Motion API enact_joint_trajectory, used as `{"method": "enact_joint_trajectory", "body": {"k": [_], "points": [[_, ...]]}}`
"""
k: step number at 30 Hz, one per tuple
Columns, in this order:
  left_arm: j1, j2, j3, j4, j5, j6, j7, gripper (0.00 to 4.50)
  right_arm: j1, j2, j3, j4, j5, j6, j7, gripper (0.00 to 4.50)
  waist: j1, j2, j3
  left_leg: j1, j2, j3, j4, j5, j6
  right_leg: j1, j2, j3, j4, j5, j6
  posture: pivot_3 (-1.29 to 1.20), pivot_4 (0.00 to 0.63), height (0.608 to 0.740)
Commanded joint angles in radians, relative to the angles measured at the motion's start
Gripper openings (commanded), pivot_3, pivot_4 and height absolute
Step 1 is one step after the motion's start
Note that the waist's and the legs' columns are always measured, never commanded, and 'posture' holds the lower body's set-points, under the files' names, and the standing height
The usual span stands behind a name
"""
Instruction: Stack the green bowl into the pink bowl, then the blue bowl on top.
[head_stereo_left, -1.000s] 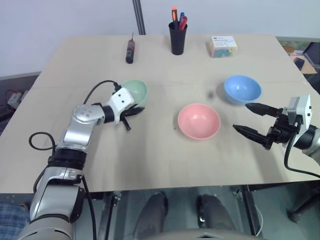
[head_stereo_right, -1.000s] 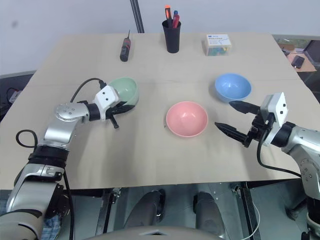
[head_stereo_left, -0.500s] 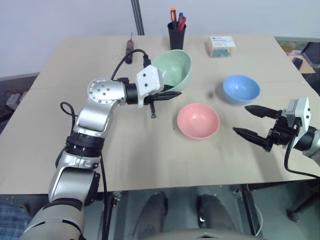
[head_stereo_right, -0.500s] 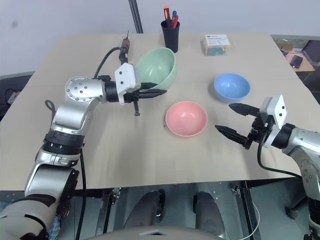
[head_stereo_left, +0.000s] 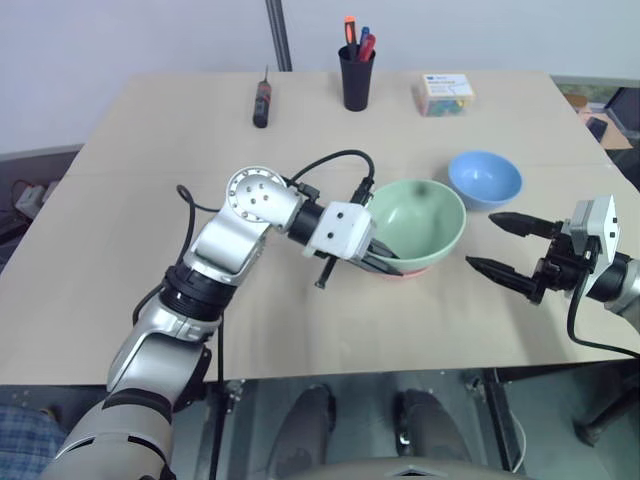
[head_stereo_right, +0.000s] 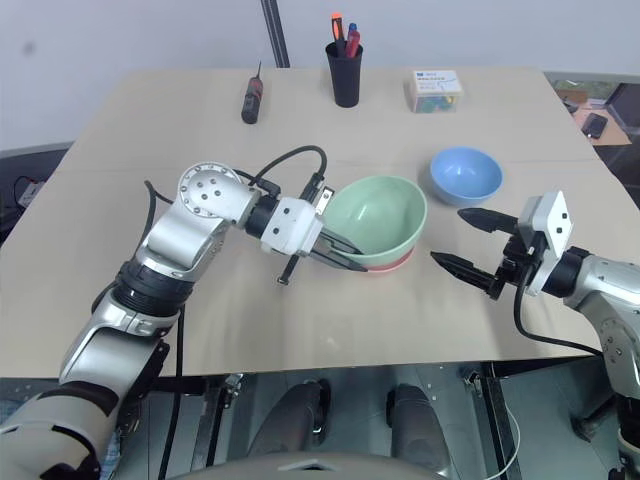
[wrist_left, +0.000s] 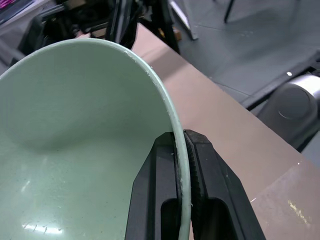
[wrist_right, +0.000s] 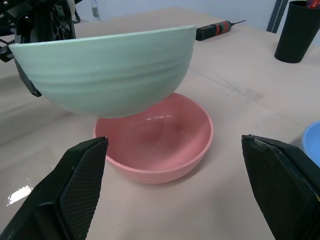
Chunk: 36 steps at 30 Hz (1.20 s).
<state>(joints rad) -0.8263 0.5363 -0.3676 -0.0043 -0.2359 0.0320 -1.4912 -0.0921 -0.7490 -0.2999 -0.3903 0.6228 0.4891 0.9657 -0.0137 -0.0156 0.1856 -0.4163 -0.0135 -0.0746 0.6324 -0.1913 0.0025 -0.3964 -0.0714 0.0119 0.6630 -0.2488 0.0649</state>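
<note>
While pinched by left gripper (wrist_left: 182, 145), green bowl (head_stereo_left: 415, 220) above pink bowl (wrist_right: 155, 140)

table (head_stereo_left: 150, 210), pink bowl (wrist_right: 160, 145), blue bowl (head_stereo_left: 485, 178), black cup (head_stereo_left: 355, 78)

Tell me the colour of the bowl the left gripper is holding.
Pale mint green bowl, clearest in the right wrist view.

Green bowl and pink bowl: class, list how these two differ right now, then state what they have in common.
1. The green bowl hangs in the air, while the pink bowl rests on the table.
2. The green bowl is pinched at its rim by the left gripper; nothing grips the pink bowl.
3. The green bowl sits tilted; the pink bowl sits level.
Shared: both are plain, round and similar in size.
</note>
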Motion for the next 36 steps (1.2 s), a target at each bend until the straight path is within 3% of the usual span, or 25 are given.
{"method": "enact_joint_trajectory", "body": {"k": [1,9,13,16,21,30,36], "points": [[-0.031,-0.017,-0.003,0.017,0.009,-0.031,-0.007,0.04,0.009,-0.01,-0.028,-0.033,0.008,-0.025,-0.009,4.5,0.0,0.0,0.0,0.0,0.0,0.0,0.0,0.0,0.0,0.0,0.0,0.0,0.0,0.0,0.0,0.0,0.15,0.74],[-0.037,-0.03,0.01,0.078,0.061,-0.061,0.026,0.04,0.027,-0.008,-0.026,-0.037,0.011,-0.039,-0.021,4.5,0.0,0.0,0.0,0.0,0.0,0.0,0.0,0.0,0.0,0.0,0.0,0.0,0.0,0.0,0.0,0.0,0.15,0.74],[-0.041,-0.038,0.019,0.076,0.058,-0.079,0.033,1.4,0.023,-0.008,-0.024,-0.032,0.01,-0.042,-0.022,4.5,0.001,0.0,0.0,0.0,0.0,0.0,0.0,0.0,0.0,0.0,0.0,0.0,0.0,0.0,0.0,0.0,0.15,0.74],[-0.04,-0.049,0.03,0.08,0.048,-0.085,0.045,2.66,0.022,-0.009,-0.021,-0.029,0.007,-0.044,-0.024,4.5,0.001,0.0,0.0,0.0,0.0,0.0,0.0,0.0,0.0,0.0,0.0,0.0,0.0,0.0,0.0,0.0,0.15,0.74],[-0.03,-0.054,0.108,0.097,-0.075,-0.011,0.026,4.42,0.01,-0.017,-0.011,-0.013,-0.005,-0.048,-0.025,4.5,-0.001,0.0,0.0,0.0,0.0,0.0,0.0,0.0,0.0,0.0,0.0,0.0,0.0,0.0,0.0,0.0,0.15,0.74],[0.16,-0.035,0.361,0.052,-0.326,0.18,0.145,4.42,-0.131,-0.065,0.068,0.108,-0.117,-0.061,-0.03,4.5,-0.006,0.001,0.0,0.001,0.001,0.0,0.0,0.0,0.0,0.0,0.0,0.0,0.0,0.0,0.0,0.0,0.15,0.74],[0.28,0.035,0.466,-0.002,-0.333,0.235,0.257,4.42,-0.317,-0.067,0.185,0.318,-0.275,-0.17,-0.022,4.5,-0.003,0.001,0.0,0.001,0.0,0.0,0.001,0.0,0.0,0.0,0.0,0.0,0.0,0.0,0.001,0.0,0.15,0.74]]}}
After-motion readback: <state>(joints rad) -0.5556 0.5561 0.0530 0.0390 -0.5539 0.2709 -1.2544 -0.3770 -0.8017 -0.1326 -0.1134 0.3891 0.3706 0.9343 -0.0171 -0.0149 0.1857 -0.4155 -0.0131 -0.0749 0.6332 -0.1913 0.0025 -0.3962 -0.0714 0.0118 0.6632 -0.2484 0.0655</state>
